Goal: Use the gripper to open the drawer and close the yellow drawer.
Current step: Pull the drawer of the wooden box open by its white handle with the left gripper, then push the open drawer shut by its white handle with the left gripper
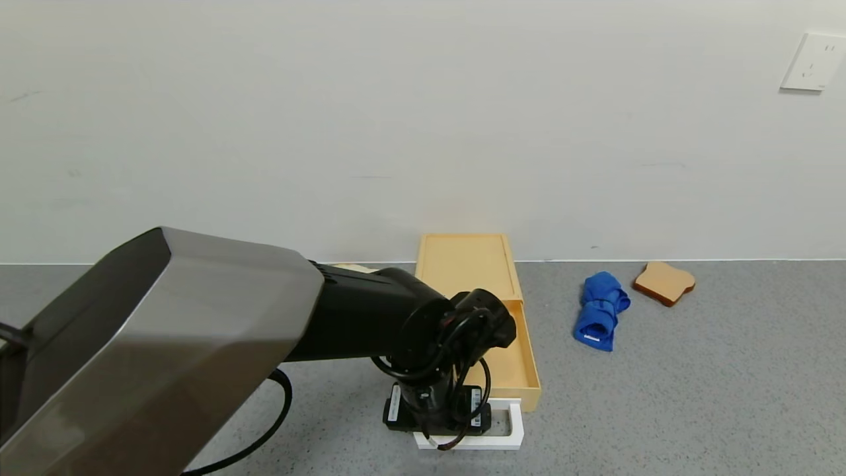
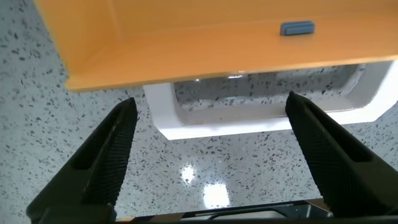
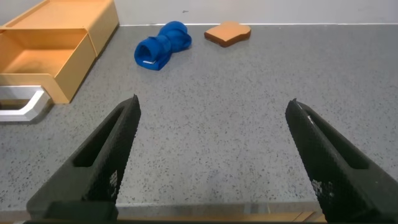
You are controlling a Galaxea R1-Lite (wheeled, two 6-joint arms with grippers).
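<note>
The yellow drawer [image 1: 466, 264] is a flat pale yellow-tan box against the wall, and its tray [image 1: 522, 370] is slid out toward me. The white loop handle [image 1: 512, 433] sticks out from the tray's front. My left gripper [image 1: 439, 423] hangs right over the handle, hiding its left part. In the left wrist view the gripper [image 2: 210, 109] is open, its fingers [image 2: 112, 149] spread wide, the left one off the handle's left end and the right one over its middle, not touching it. A small blue piece [image 2: 297, 28] sits on the tray's inner wall. My right gripper [image 3: 214, 109] is open and empty over bare counter.
A rolled blue cloth [image 1: 600, 309] lies to the right of the drawer, and a bread slice [image 1: 664, 282] lies farther right near the wall. Another pale slice [image 1: 353, 268] peeks out behind my left arm. The counter is grey speckled stone.
</note>
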